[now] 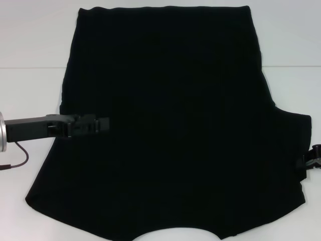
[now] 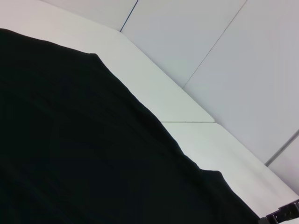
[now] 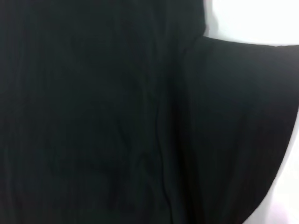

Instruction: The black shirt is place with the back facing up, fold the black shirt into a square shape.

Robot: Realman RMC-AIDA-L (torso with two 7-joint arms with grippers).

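Black cloth fills most of the white table (image 1: 30, 40): one black shirt (image 1: 170, 130) lies flat, hem far from the robot, neckline at the near edge. Only one short sleeve (image 1: 293, 145) shows spread, on the right; the left side looks already tucked in, though I cannot be sure. The left gripper (image 1: 103, 124) reaches in over the shirt's left edge; whether its fingers are parted or pinching cloth I cannot tell. The right gripper (image 1: 313, 159) sits at the right sleeve's edge, its fingers equally unreadable. Judging by this, the side folds are in hand; next, the right sleeve needs grasping. Two grippers, one shirt.
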